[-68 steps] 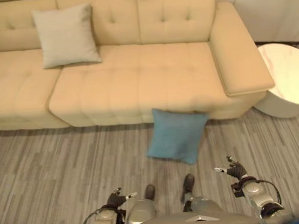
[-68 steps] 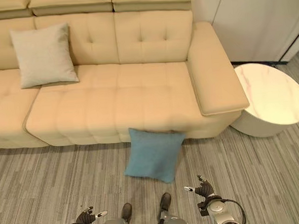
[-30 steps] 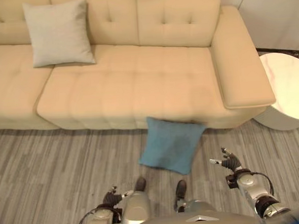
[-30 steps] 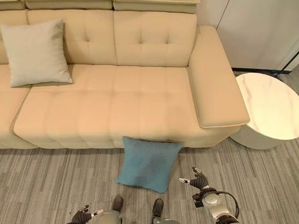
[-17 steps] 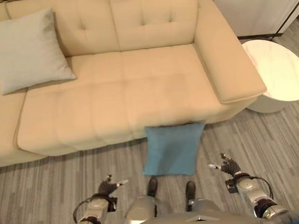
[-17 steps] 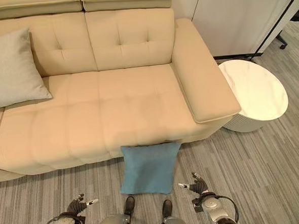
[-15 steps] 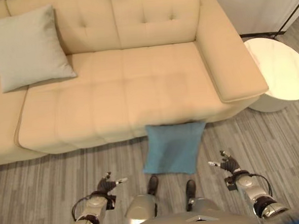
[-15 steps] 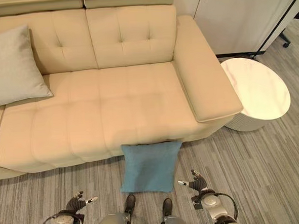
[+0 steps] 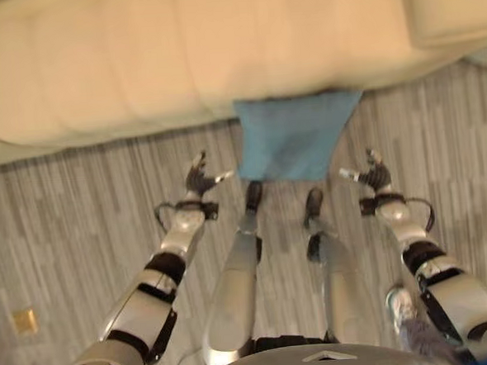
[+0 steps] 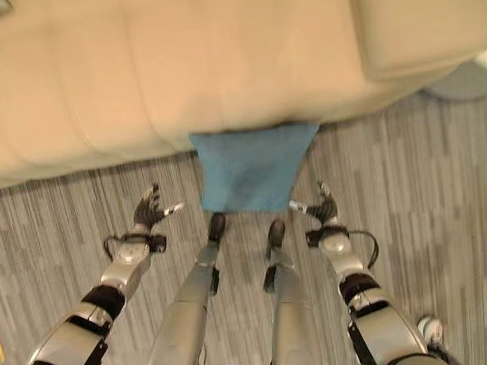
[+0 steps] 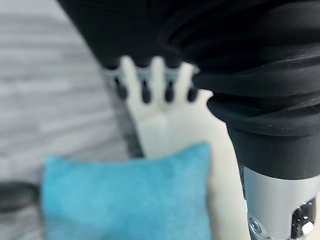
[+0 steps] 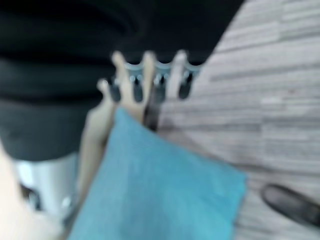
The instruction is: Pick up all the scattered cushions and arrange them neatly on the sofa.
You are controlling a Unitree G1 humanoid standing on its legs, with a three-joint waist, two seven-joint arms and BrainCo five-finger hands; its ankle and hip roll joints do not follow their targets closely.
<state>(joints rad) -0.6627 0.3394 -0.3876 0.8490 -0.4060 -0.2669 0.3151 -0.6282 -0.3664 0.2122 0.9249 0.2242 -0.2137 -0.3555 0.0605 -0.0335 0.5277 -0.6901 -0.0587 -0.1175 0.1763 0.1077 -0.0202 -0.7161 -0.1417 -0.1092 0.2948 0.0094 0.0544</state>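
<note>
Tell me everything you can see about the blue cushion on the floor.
The blue cushion is a square, soft-looking pillow in plain teal fabric with a fine woven texture. It lies on the grey striped floor, its far edge up against the base of the beige sofa. The left hand and right hand are spread open on either side of it, neither touching it.

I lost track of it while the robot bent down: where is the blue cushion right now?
The blue cushion lies on the floor against the front of the sofa, midway between the left hand and the right hand, neither touching it.
</note>
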